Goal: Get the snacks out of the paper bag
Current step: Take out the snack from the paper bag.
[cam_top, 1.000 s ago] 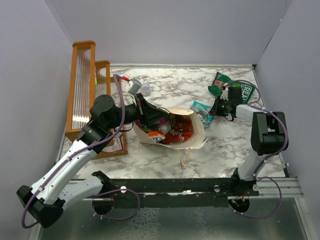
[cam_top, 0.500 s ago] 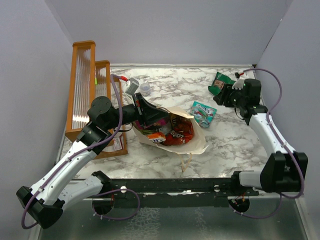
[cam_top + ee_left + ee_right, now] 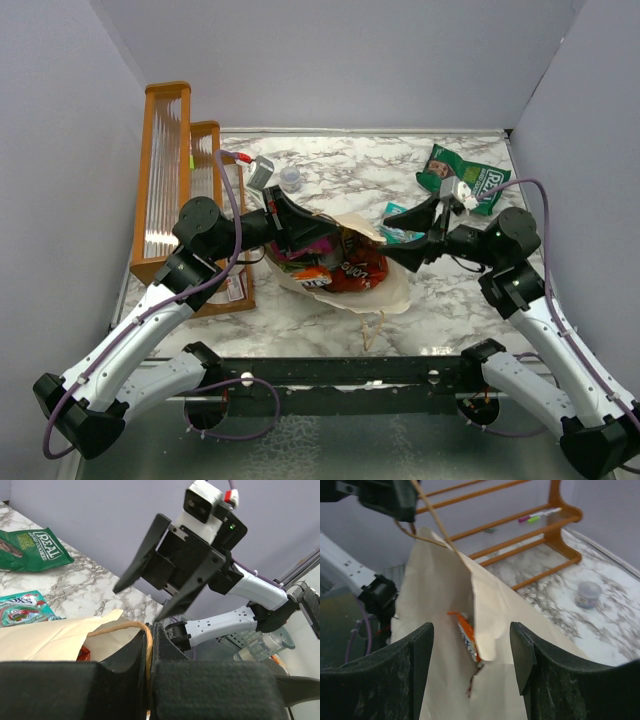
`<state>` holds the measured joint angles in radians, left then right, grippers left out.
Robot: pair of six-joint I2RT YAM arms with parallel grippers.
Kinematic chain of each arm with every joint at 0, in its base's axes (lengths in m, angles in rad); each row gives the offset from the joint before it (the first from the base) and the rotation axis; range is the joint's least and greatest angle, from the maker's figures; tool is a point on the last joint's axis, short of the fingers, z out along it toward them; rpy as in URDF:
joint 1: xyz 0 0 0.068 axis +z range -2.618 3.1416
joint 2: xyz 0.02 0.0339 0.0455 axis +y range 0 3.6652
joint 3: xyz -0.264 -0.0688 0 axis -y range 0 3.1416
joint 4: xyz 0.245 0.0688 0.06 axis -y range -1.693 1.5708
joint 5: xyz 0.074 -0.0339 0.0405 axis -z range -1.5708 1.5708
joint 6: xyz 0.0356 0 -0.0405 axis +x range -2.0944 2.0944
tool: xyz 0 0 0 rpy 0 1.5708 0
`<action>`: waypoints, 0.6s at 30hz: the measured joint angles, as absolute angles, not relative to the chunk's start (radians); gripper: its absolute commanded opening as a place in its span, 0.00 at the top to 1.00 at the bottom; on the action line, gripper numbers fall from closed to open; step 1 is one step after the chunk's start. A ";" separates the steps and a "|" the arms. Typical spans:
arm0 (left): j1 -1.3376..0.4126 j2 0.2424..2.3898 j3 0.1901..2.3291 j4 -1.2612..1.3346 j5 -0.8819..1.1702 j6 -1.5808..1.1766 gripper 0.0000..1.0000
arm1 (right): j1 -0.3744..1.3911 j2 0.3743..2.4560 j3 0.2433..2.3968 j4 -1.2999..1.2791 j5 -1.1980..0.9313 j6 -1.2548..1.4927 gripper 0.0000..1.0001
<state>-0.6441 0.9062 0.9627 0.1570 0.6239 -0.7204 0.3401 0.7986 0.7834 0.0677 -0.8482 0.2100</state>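
The cream paper bag (image 3: 392, 290) lies in the middle of the table with its mouth facing up and right. Orange-red snacks (image 3: 352, 270) show inside it. My left gripper (image 3: 288, 222) is shut on the bag's tan loop handle (image 3: 122, 626) and holds the left rim up. My right gripper (image 3: 393, 235) is open and empty at the bag's right rim. In the right wrist view its jaws (image 3: 470, 627) frame the bag's mouth and an orange packet (image 3: 468, 632) inside. A green chip bag (image 3: 465, 172) and a teal-pink packet (image 3: 22, 609) lie on the table at the back right.
An orange-framed wooden rack (image 3: 170, 180) stands along the left edge. A small clear cup (image 3: 291, 178) sits behind the bag. Purple walls close in the left, back and right sides. The bag's other handle (image 3: 372, 320) hangs toward the front.
My right arm has swung from the green chip bag at the back right up and left to the bag's mouth, jaws open. My left gripper keeps the handle almost still.
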 measured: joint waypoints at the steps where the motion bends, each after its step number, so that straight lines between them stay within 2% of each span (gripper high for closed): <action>1: -0.644 0.906 0.962 0.157 0.624 -0.720 1.00 | 0.372 0.797 0.782 0.080 -0.854 0.206 0.37; 7: -0.644 0.907 0.960 0.164 0.620 -0.721 1.00 | 0.660 0.861 0.780 0.107 -0.784 0.167 0.37; 12: -0.644 0.909 0.960 0.165 0.617 -0.720 1.00 | 0.998 1.024 0.802 0.083 -0.440 0.077 0.37; 15: -0.644 0.909 0.960 0.165 0.611 -0.720 1.00 | 1.063 1.102 0.812 0.049 -0.231 0.051 0.40; 18: -0.641 0.909 0.961 0.167 0.590 -0.718 1.00 | 1.068 1.141 0.825 0.040 -0.107 0.044 0.40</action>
